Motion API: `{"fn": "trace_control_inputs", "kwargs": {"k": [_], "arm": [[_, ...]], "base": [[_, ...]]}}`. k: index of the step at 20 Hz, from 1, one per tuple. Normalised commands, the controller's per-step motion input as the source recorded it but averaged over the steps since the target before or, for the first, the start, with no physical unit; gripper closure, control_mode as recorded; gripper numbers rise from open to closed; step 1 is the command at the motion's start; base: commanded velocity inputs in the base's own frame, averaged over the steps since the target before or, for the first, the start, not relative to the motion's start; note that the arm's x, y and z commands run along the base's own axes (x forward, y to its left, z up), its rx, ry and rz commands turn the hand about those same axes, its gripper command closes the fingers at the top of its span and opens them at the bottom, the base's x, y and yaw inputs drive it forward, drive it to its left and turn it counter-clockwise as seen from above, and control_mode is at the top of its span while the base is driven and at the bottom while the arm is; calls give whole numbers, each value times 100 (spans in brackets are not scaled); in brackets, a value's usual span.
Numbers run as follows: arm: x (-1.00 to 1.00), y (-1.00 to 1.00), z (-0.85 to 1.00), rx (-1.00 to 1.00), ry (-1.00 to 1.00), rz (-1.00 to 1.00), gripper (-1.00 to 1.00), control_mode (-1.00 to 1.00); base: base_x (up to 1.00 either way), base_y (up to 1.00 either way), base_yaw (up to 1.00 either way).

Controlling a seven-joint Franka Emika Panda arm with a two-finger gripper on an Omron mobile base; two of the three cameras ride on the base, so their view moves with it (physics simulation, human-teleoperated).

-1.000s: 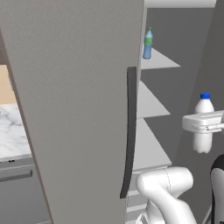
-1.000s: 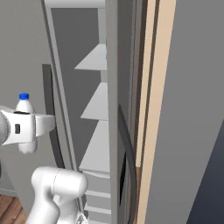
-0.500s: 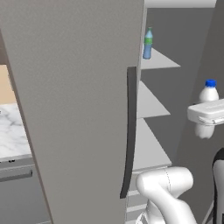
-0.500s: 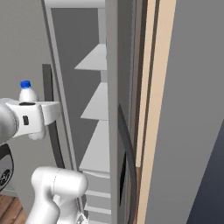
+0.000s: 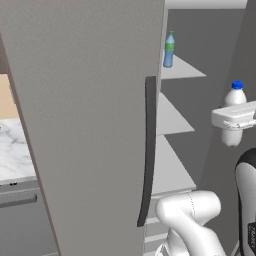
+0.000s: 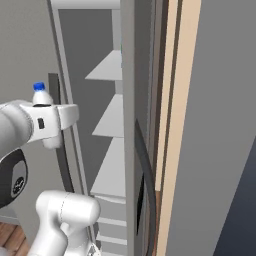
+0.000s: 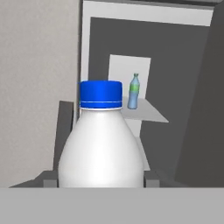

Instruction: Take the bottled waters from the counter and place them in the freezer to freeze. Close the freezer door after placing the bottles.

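Note:
My gripper (image 5: 233, 119) is shut on the white bottled water (image 5: 235, 98) with a blue cap, holding it upright around its body in front of the open freezer (image 5: 176, 120). In the right base view the gripper (image 6: 50, 125) and that bottle (image 6: 41, 97) hang level with the middle shelf. Up close, the bottle (image 7: 101, 148) sits between my fingertips. The blue bottled water (image 5: 169, 50) with green cap stands on the top shelf, and it shows as a small blue bottle (image 7: 134, 92) from the hand. The freezer door (image 5: 90, 125) stands open, its dark handle (image 5: 148, 150) facing me.
White shelves (image 6: 111, 120) step down inside the freezer. The marble counter (image 5: 12, 155) lies left of the open door. The second grey door (image 6: 128, 150) stands open on the right, with a tan wall panel (image 6: 180, 125) beside it. The arm's base (image 5: 187, 215) stands below the shelves.
My gripper has lifted the white bottle higher and carried it a little closer to the freezer opening. The door and the blue bottle have not moved.

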Motion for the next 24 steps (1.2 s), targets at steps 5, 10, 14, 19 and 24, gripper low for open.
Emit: {"fn": "trace_control_inputs", "kwargs": {"k": [5, 10, 14, 19, 24], "arm": [[38, -14, 9, 0, 0, -1, 100, -100], [54, 0, 0, 0, 5, -4, 100, -100], [28, -3, 0, 3, 0, -6, 100, -100], [19, -5, 0, 5, 0, -4, 100, -100], [21, 0, 0, 0, 0, -5, 100, -100]], "base": [[0, 0, 0], [0, 0, 0], [0, 0, 0], [0, 0, 0], [0, 0, 0]]}}
